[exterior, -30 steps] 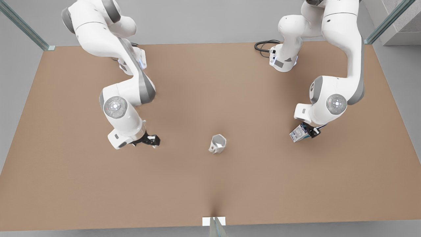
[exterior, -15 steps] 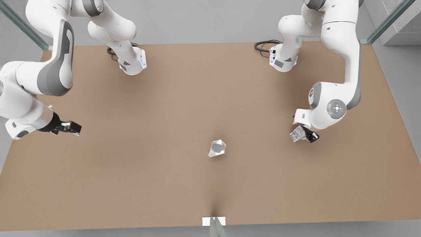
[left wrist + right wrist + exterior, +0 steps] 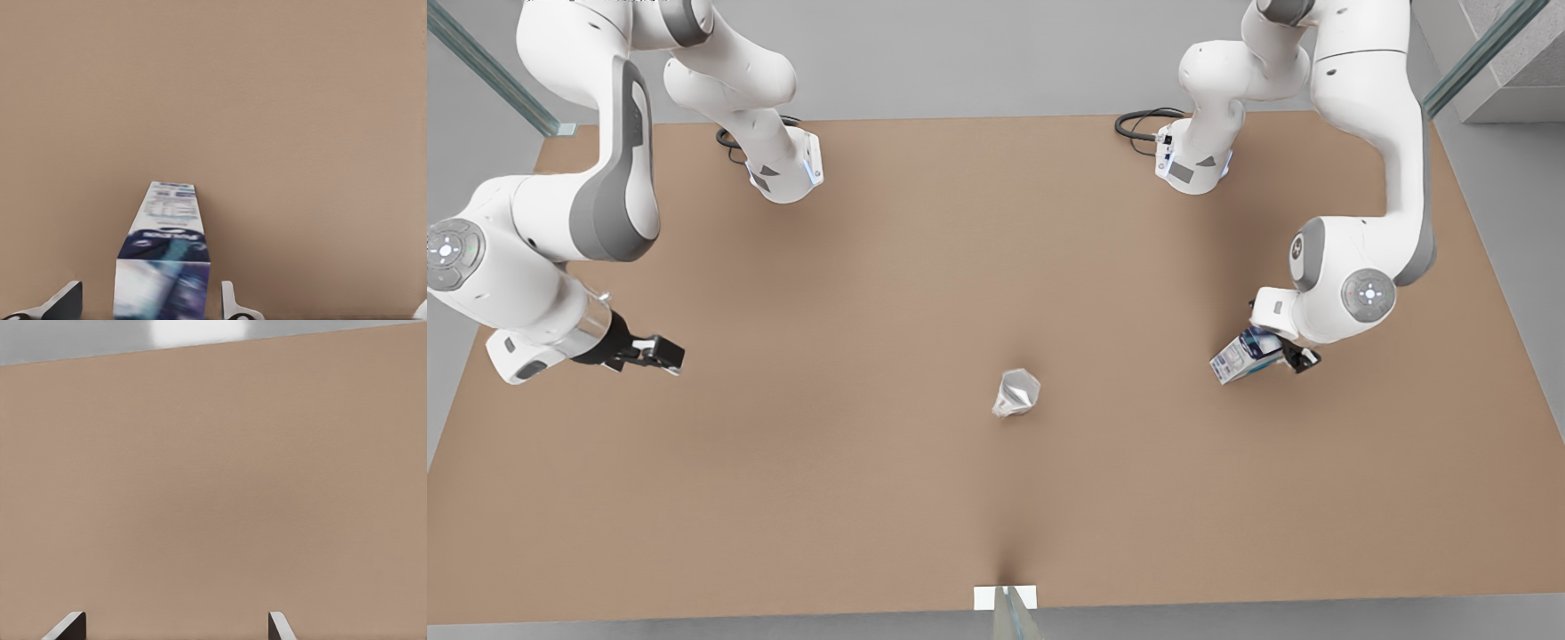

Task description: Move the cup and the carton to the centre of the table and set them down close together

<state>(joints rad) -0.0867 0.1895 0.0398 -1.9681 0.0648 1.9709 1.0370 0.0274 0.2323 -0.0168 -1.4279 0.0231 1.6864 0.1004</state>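
A: How far along is the task?
B: Half, by judgement. The cup [image 3: 1016, 393] sits free near the centre of the surface [image 3: 925, 267]; the carton [image 3: 1243, 356] is well apart from it, toward the front view's right.

A: And the fingers?
B: The left gripper [image 3: 143, 305] brackets the carton, fingers [image 3: 228, 301] wide, gaps on both sides. The right gripper [image 3: 665, 355] waits far off, fingers spread, holding nothing.
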